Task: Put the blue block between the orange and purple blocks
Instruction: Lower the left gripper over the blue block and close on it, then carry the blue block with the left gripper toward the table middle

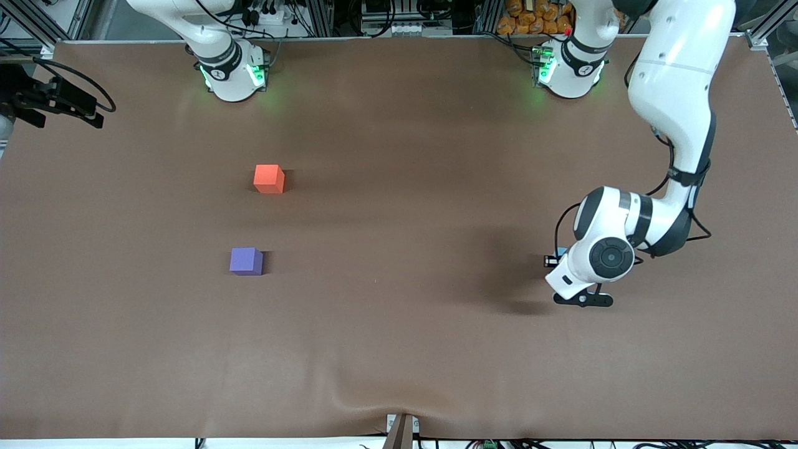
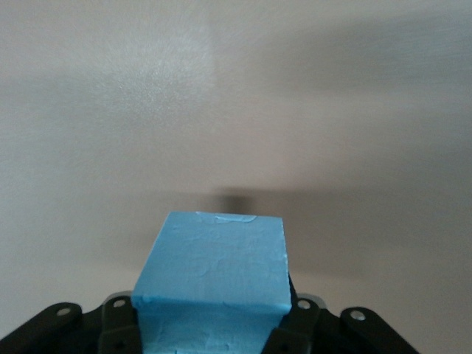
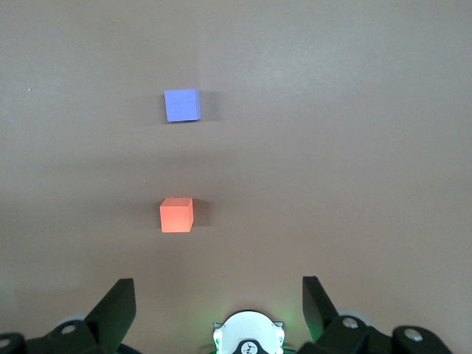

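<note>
Left wrist view, left pincer (image 2: 210, 332) clamping matte blue block (image 2: 214, 265) (foam-like cube), right pincer (image 3: 214, 313) spread, waiting.

The front view looks steeply down from high across the brown cloth-covered table (image 1: 399, 349), facing both white arm bases along its top edge and taking in the whole surface. The left wrist view sits very close above the small light sky-blue matte cube (image 2: 214, 258), which fills its lower middle over bare cloth. The right wrist view looks down from high near its own base and shares with the front view the small orange-red matte cube (image 3: 177, 214) and the small violet-purple matte cube (image 3: 181, 105).
</note>
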Tool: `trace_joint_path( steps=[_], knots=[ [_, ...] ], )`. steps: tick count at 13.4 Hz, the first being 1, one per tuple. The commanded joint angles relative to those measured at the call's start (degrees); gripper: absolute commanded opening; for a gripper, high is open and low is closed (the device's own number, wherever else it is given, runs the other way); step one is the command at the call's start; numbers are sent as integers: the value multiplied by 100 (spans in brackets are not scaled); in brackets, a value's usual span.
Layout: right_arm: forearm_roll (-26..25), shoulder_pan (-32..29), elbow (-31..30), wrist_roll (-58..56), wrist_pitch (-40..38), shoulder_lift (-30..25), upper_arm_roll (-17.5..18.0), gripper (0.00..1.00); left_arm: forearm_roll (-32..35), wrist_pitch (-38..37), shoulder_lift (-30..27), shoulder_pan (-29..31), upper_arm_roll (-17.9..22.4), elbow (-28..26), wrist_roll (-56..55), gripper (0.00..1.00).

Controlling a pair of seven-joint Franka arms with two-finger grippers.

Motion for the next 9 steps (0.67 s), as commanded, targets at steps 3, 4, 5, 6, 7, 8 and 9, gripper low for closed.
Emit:
trace_joint_path(
  steps=[3, 4, 5, 6, 7, 8, 9],
  knots=[
    [81, -140, 69, -63, -69, 8, 79, 100, -260, -872, -890, -60, -1069, -100, -1006, 0],
    [81, -140, 69, -63, -69, 8, 79, 100, -269, -916, -873, -77, -1490, -100, -1515, 0],
    [81, -140, 69, -63, -69, 8, 79, 100, -269, -917, -821, -156, -1808, -39, -1964, 0],
    [81, -132, 69, -63, -69, 8, 79, 100, -269, -917, -733, -391, -1950, 57, -2360, 0],
    [81, -140, 69, -63, -69, 8, 79, 100, -287, -908, -645, -690, -1952, 189, -2721, 0],
    [81, -140, 69, -63, -69, 8, 79, 100, -374, -908, -479, -1015, -1952, 321, -3107, 0],
    [81, -140, 69, -63, -69, 8, 79, 100, -453, -899, -321, -1296, -1952, 452, -3477, 0]
  ],
)
